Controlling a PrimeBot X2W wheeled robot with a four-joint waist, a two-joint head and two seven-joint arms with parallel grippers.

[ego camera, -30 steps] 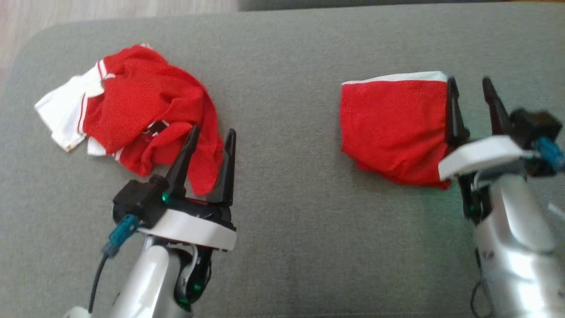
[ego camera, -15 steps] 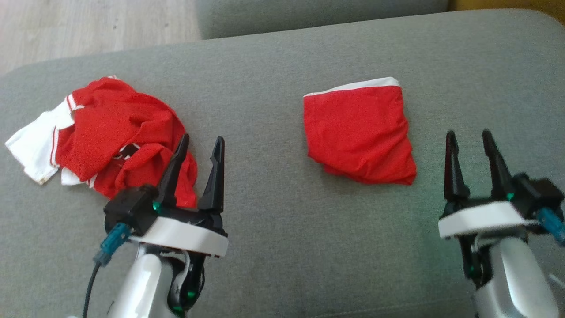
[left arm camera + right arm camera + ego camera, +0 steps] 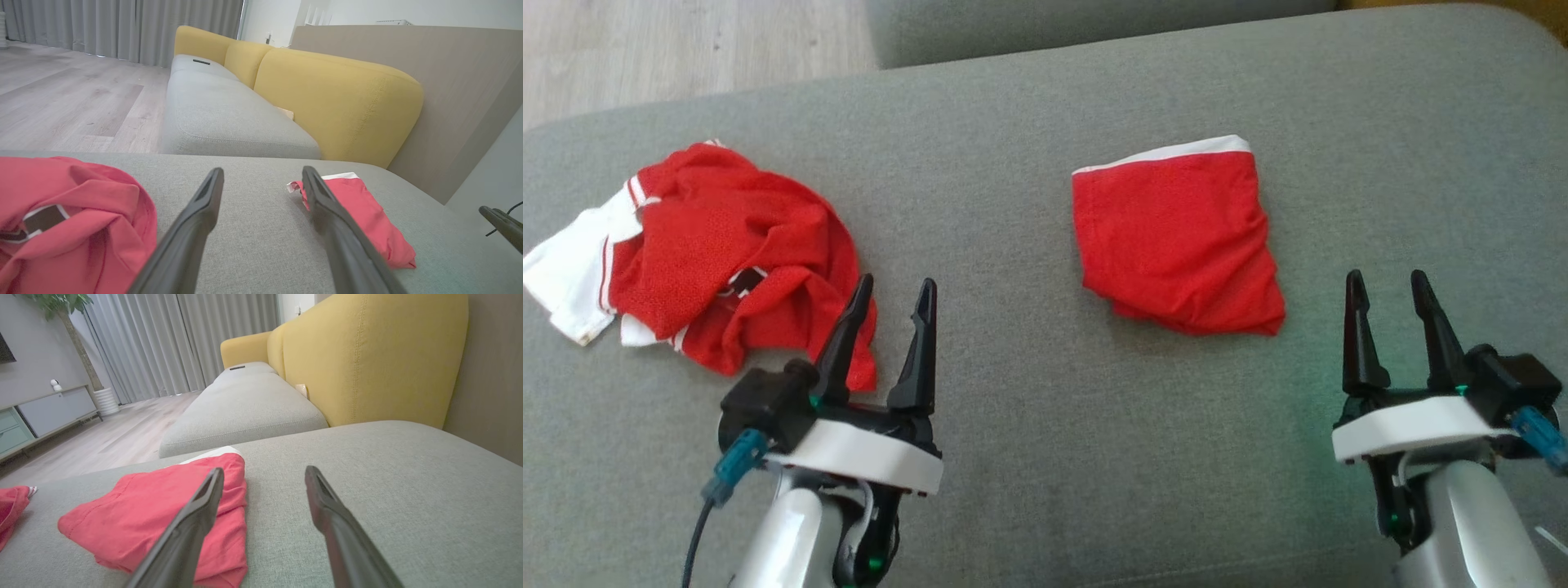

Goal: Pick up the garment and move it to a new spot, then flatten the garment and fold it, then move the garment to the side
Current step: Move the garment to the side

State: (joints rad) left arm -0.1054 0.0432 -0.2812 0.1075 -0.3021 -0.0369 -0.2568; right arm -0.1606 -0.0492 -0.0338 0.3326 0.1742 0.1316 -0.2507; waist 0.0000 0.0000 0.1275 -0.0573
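So the folded garment point(image 3: 1176, 237) lies on the grey woven cushion point(image 3: 1045, 474), about 1 o'clock from the middle of the head view. It's a roughly square red packet of fine knit, softly wrinkled, with a white band along its far edge and its near right corner pulled to a point.

The right gripper point(image 3: 1386, 275) hovers at 4 o'clock, long dark tapered fingers spread, nothing between them, clear of the fabric. The left gripper point(image 3: 896, 282) at 7 o'clock is likewise spread and empty. Its tips are near a crumpled shirt point(image 3: 711, 269), a rumpled red and white heap at 9 o'clock.

There's a rounded yellow backrest point(image 3: 339, 102) with stitched seams behind the cushion, and a pale plank floor point(image 3: 686, 41) at 11 o'clock.
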